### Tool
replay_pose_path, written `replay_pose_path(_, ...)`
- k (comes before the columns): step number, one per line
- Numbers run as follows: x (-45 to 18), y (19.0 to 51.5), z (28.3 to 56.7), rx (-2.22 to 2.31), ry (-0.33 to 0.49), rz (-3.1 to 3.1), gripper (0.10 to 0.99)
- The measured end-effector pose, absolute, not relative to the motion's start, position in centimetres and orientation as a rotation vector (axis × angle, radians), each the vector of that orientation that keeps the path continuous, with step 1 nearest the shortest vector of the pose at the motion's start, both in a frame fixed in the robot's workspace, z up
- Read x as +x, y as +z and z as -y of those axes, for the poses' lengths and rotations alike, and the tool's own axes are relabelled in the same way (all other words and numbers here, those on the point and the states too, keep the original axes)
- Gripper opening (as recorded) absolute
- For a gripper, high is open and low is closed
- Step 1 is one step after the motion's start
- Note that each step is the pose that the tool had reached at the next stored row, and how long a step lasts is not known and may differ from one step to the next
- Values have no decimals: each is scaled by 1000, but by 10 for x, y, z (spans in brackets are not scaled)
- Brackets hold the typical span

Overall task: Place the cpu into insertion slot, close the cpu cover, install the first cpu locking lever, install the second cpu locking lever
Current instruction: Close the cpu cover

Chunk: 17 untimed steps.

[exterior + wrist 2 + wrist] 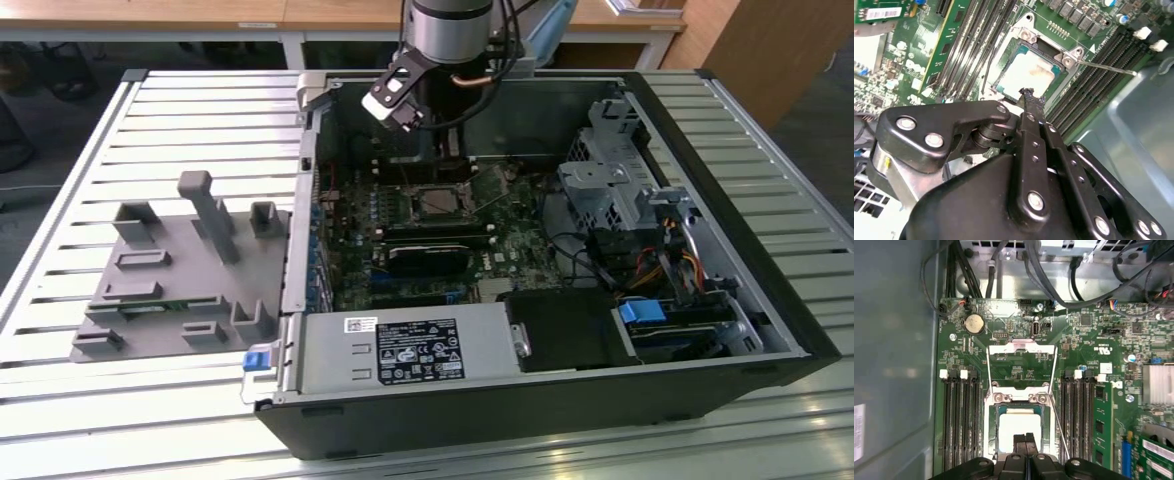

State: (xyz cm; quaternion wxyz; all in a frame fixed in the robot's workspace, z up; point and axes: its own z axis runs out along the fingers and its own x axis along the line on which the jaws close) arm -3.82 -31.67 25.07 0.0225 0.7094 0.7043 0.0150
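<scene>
The cpu (1019,427) lies flat in the insertion slot (989,432), silver top up; the second wrist view has the cpu (1026,75) there too. The cpu cover (1021,348) is open, tilted up above the green board beyond the socket. Two thin wire levers stand released along the socket's sides, one (1060,427) on one side and one (987,365) on the other. My gripper (1025,437) is shut with nothing between its fingers, its tips (1027,94) hovering just over the cpu's near edge. In the exterior view the arm (447,40) reaches down over the socket (438,203).
Long black memory slots (959,425) flank the socket. Cables (1054,285) hang by the drive cage. A power supply (400,350), a grey drive cage (607,190) and the case walls enclose the board. A grey fixture (187,270) sits on the slatted table.
</scene>
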Motion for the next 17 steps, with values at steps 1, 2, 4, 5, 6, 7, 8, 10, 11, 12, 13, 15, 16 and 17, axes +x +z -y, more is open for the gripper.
replay_pose_path(1,-38,254,317,2197,46,-2182,106)
replay_pose_path(2,-38,257,317,2197,46,-2182,106)
replay_pose_path(4,-38,260,317,2198,46,-2182,106)
replay_pose_path(5,-38,260,318,2198,46,-2182,106)
replay_pose_path(6,-38,260,319,2198,45,-2182,106)
replay_pose_path(7,-38,260,319,2198,45,-2182,106)
replay_pose_path(8,-38,260,321,2198,45,-2182,106)
replay_pose_path(10,-38,260,323,2198,45,-2182,106)
replay_pose_path(11,-38,260,324,2198,45,-2182,106)
replay_pose_path(12,-38,260,325,2198,45,-2182,106)
replay_pose_path(13,-37,259,325,2198,46,-2182,106)
replay_pose_path(15,-33,259,325,2200,49,-2184,106)
replay_pose_path(16,-30,259,325,2202,52,-2186,106)
replay_pose_path(17,-25,259,325,2205,55,-2189,106)
